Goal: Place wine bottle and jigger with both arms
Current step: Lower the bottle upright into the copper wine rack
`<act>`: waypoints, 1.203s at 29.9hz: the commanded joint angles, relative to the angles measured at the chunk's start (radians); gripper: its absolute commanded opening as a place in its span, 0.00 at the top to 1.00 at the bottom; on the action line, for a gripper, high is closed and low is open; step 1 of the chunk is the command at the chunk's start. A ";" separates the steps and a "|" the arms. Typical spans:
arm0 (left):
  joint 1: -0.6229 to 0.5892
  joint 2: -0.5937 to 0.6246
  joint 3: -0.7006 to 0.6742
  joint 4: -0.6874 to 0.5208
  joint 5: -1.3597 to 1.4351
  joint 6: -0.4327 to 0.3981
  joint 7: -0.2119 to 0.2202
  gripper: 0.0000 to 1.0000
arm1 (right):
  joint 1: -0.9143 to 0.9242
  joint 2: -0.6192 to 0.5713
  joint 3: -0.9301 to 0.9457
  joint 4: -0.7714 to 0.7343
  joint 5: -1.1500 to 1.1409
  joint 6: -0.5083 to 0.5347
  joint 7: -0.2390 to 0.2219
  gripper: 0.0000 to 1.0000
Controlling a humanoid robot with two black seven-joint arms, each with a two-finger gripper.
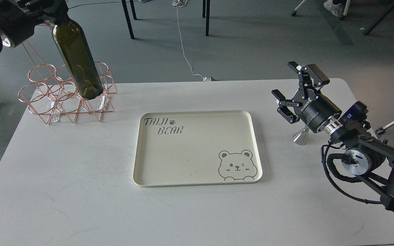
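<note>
Currently we have the wine bottle [77,58] at about ten o'clock from the cream tray [197,172], tilted, its base just above the rings of the copper wire rack [43,99] at the counter's [63,191] far left corner. Our left gripper [51,15] sits at the bottle's neck at the top edge of the view; it looks to be holding the bottle there, but its fingers are dark and cropped, so we cannot tell how they stand. At three o'clock from the tray, our right gripper [296,90] hangs with its fingers spread wide and holding nothing. The jigger [300,136] stands on the counter just below and behind that wrist, partly hidden by it, near the tray's right rim but apart from it. The tray itself carries nothing. We judge the main risk on the left to be the bottle's base snagging a wire ring as it goes down, which could drag or tip the light rack. A grip only at the slim neck could also let the heavy glass swing or slip. On the right, the jigger is small and smooth; a slightly off approach could knock it over and send it rolling off the counter's right edge.
</note>
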State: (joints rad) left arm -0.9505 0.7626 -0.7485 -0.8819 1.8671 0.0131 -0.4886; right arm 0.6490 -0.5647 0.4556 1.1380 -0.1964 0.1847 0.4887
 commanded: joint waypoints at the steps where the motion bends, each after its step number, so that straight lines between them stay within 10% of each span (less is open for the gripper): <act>1: 0.006 -0.002 0.001 0.000 0.000 0.011 0.000 0.75 | 0.000 0.000 0.000 0.000 0.000 -0.004 0.000 0.02; 36: 0.084 -0.051 0.020 0.063 -0.003 0.047 0.000 0.72 | -0.022 -0.001 0.000 0.014 -0.017 -0.013 0.000 0.02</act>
State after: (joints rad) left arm -0.8710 0.7154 -0.7286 -0.8317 1.8636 0.0596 -0.4885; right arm 0.6289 -0.5660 0.4570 1.1516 -0.2129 0.1717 0.4887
